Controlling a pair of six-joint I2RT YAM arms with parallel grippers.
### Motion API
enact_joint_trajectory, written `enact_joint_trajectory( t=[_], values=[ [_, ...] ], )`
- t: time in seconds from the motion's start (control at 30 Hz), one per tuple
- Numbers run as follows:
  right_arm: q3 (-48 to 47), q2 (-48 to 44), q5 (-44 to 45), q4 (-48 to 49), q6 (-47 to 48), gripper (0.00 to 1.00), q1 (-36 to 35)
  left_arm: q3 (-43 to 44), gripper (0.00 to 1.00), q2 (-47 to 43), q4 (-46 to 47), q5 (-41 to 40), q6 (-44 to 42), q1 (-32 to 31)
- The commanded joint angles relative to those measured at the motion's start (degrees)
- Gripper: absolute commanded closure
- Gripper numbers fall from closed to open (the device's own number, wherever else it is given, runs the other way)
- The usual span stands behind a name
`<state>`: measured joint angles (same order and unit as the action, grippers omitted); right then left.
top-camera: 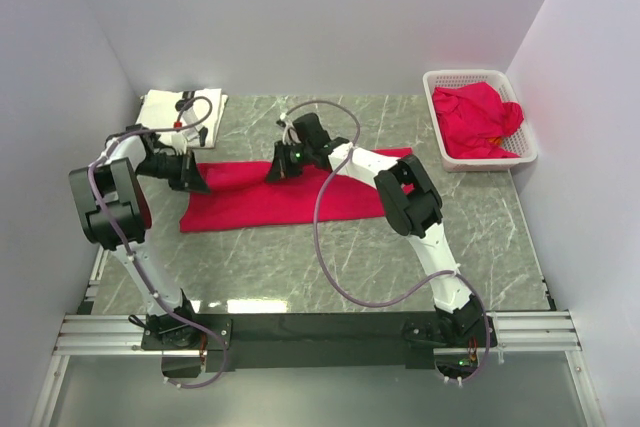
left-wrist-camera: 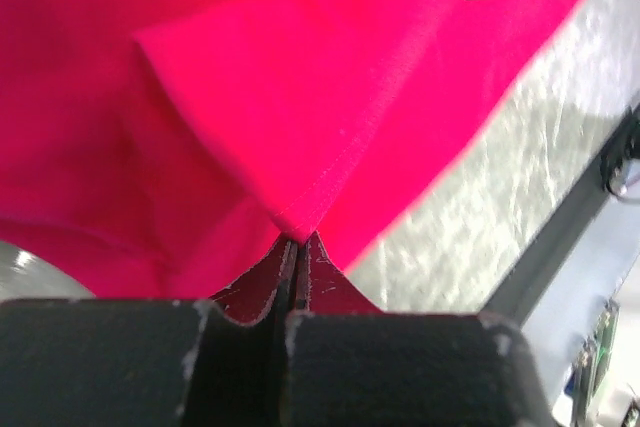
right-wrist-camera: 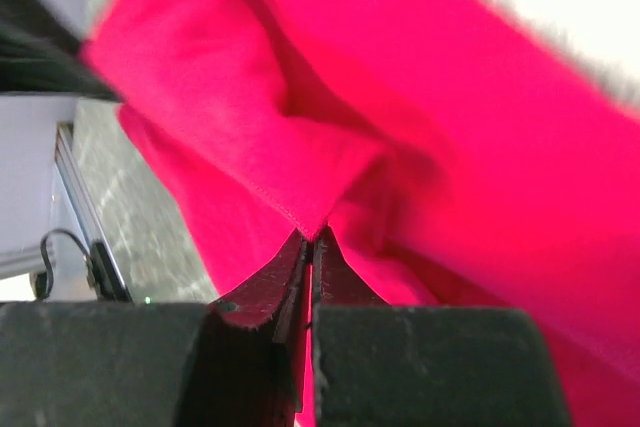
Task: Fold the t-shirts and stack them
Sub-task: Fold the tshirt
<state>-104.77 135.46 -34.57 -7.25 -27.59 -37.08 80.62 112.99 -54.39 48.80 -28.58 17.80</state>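
A bright red t-shirt (top-camera: 270,202) lies folded into a long band across the middle of the table. My left gripper (top-camera: 197,182) is shut on a hemmed corner of the red t-shirt (left-wrist-camera: 330,117) at its left end. Near the band's far edge, my right gripper (top-camera: 277,171) is shut on another hemmed corner of the red t-shirt (right-wrist-camera: 250,147). A white t-shirt with a black print (top-camera: 180,107) lies folded at the back left. More red t-shirts (top-camera: 480,119) sit crumpled in the basket.
A white lattice basket (top-camera: 528,147) stands at the back right against the wall. White walls close in the table on three sides. The marbled tabletop (top-camera: 330,257) shows in front of the red band, and a metal rail (top-camera: 320,332) runs along the near edge.
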Motion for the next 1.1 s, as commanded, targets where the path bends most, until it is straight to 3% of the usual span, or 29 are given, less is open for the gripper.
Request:
enact_joint_trajectory(
  t=[0.0,0.27,0.3,0.33,0.37,0.47,0.57,0.63,0.77,0.9,1.07],
  values=[
    [2.3,-4.4,-2.3,-0.5,0.1,1.0,0.3,-3.7,0.99,-6.7,-4.5,-0.3,-6.0,0.5],
    [3.4,-4.3,-3.8,-6.5,2.0,1.0,-0.3,-10.4,0.99,-7.4,-2.5,-3.4,-5.0,0.6],
    [2.9,-3.8,-4.1,-7.9,2.4,0.98,-0.4,-10.3,0.96,-6.6,-2.5,-4.3,-4.5,0.7],
    [1.9,-3.7,-4.6,-9.1,3.5,0.91,-0.4,-10.0,0.89,-6.3,-2.5,-4.7,-4.5,0.8],
    [1.5,-4.0,-5.1,-11.9,4.2,0.78,-0.4,-9.7,0.77,-6.2,-3.1,-4.8,-4.6,1.0],
    [3.3,-8.3,-5.4,-15.8,9.5,0.56,0.5,-7.2,0.63,-7.6,-6.1,-3.3,-6.5,3.0],
    [6.7,-14.6,-5.0,-19.1,15.4,0.45,2.4,-4.1,0.6,-9.0,-8.6,-1.7,-8.6,5.0],
    [7.5,-17.8,-3.1,-21.3,18.6,0.45,4.4,-4.2,0.6,-10.2,-7.7,-1.4,-8.3,5.0],
    [7.7,-19.5,4.9,-28.1,24.2,0.62,8.6,-6.7,0.62,-13.0,-0.3,-2.7,-3.2,3.0],
    [8.6,-17.7,12.4,-31.7,27.1,0.69,13.8,-8.6,0.62,-13.1,8.2,-4.0,6.0,1.4],
    [7.1,-14.0,14.8,-34.2,28.7,0.74,17.9,-9.3,0.49,-13.7,11.6,-3.8,8.5,0.0]
  ],
)
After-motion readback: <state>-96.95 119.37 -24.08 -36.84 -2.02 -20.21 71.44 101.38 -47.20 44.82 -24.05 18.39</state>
